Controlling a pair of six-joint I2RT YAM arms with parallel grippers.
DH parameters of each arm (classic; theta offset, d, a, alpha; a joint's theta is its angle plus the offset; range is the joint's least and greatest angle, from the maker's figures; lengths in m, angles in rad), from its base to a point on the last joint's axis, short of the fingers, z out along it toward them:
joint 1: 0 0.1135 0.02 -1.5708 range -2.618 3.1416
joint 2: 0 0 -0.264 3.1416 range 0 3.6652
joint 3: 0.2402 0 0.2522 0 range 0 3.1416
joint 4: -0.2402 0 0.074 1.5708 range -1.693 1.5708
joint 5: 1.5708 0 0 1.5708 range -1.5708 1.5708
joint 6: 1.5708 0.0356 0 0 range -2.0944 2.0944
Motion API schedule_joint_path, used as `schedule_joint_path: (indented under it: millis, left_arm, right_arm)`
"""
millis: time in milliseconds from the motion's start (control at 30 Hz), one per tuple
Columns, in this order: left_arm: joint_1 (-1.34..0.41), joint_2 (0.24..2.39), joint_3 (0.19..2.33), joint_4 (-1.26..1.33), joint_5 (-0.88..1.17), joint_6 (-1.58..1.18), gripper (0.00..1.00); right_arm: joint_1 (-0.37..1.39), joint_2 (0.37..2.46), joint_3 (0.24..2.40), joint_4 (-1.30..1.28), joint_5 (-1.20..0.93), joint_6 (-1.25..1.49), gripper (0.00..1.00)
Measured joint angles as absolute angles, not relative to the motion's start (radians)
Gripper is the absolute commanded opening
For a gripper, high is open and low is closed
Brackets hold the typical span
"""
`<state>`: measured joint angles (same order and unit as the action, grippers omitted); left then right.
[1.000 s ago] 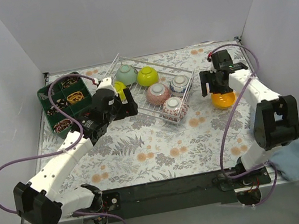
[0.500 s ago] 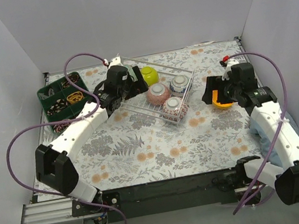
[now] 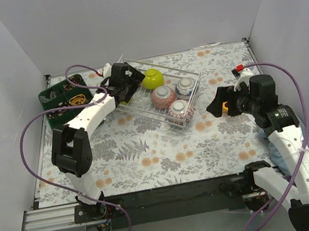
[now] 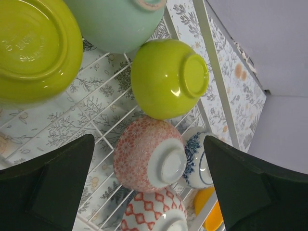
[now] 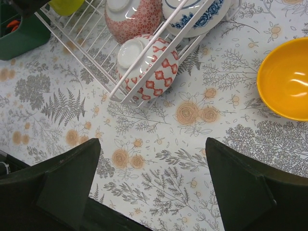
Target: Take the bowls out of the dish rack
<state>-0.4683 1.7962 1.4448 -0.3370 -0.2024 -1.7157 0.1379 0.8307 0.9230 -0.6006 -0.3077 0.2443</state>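
Floral-print cloth (image 3: 149, 152) covers the table, with plain pale walls behind. White wire dish rack (image 3: 193, 88) holds six bowls, all turned over or tipped so the foot rings show. At the rack's left end: one lime bowl (image 4: 33, 48) bottom-up, with the pale green bowl (image 4: 120, 24) just beside it. The second lime bowl (image 4: 168, 79) lies on its side nearer the rack's middle. The pink-patterned bowl (image 4: 149, 154) is next along and touches the blue-and-white bowl (image 4: 197, 163). The red-diamond bowl (image 5: 144, 67) leans in the rack's near right corner, against the wire side. The orange bowl (image 5: 284, 91) is out of the rack, upright and empty on the cloth near the rack's right end, apart from the wire. Left gripper (image 4: 148, 159) hangs above the rack's left end. Its fingers (image 4: 48, 187) are spread wide with nothing between them, touching no bowl. Right gripper (image 5: 151, 159) hovers over the cloth off the rack's right end, fingers also spread and empty. In the top view it covers most of the orange bowl. Dark green compartment tray (image 3: 60, 101) sits off the rack's left end, with small items inside too small to tell.
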Motion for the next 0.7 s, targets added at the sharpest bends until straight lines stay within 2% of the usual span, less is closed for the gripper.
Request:
schedule_joint_path:
  millis: [300, 700]
  left_arm:
    - [-0.466, 1.954, 1.536, -0.254, -0.225, -1.85, 0.98]
    - [-0.466, 2.071, 1.54, -0.163, -0.183, -1.94, 0.98]
  right_arm:
    - [0.176, 0.791, 0.919, -0.62, -0.317, 0.232, 0.99]
    - [0.212, 0.792, 0.919, -0.63, -0.317, 0.178, 0.99]
